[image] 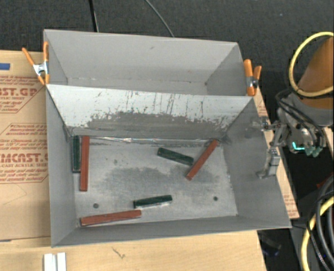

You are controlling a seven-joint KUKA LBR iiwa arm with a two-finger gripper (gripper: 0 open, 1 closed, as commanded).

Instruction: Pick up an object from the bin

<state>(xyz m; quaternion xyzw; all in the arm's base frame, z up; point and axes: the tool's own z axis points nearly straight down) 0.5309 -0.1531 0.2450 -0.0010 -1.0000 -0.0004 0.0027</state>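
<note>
Grey metal bin (247, 174), scuffed floor, 6 loose bars. The gripper (270, 161) hangs over the right wall; whether its claw is spread or pressed together I cannot tell. Nearest lies the slanted red-brown bar (202, 159), touching a dark green bar (175, 156). It is probably stiff, light and smooth, best pinched across its width at mid-length.

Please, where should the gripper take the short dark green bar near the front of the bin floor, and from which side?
Take the short dark green bar at its middle, coming down from above and closing across its narrow width. It lies flat with free space along both long sides; the long red-brown bar nears only its left end.
</note>
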